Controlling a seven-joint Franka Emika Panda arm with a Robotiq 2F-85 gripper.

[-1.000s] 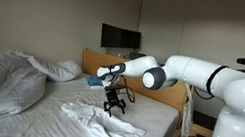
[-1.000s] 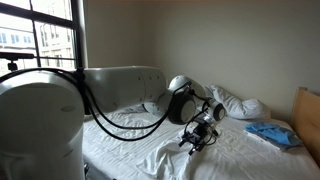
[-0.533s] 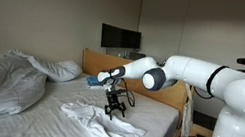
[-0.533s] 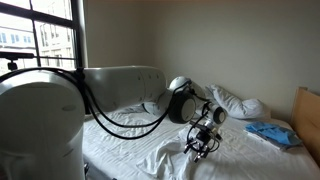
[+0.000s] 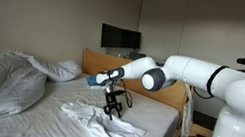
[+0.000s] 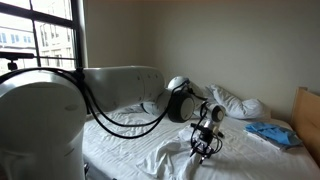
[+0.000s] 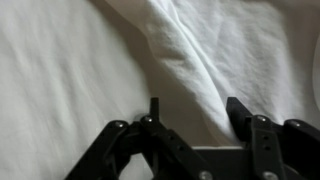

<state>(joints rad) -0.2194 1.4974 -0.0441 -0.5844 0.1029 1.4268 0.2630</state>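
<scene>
Now the gripper point(image 5: 110, 110) is down at the middle of the frame in both exterior views, its tips on a crumpled white cloth point(image 5: 104, 128) that lies on the bed point(image 5: 46, 128). In the wrist view its fingers point(image 7: 238, 112) stand apart, with a fold of that cloth running between them. A blue item point(image 6: 270, 133) lies well apart, toward the right edge.

Exterior views share bed point(image 5: 46, 126), wrist close overhead
</scene>
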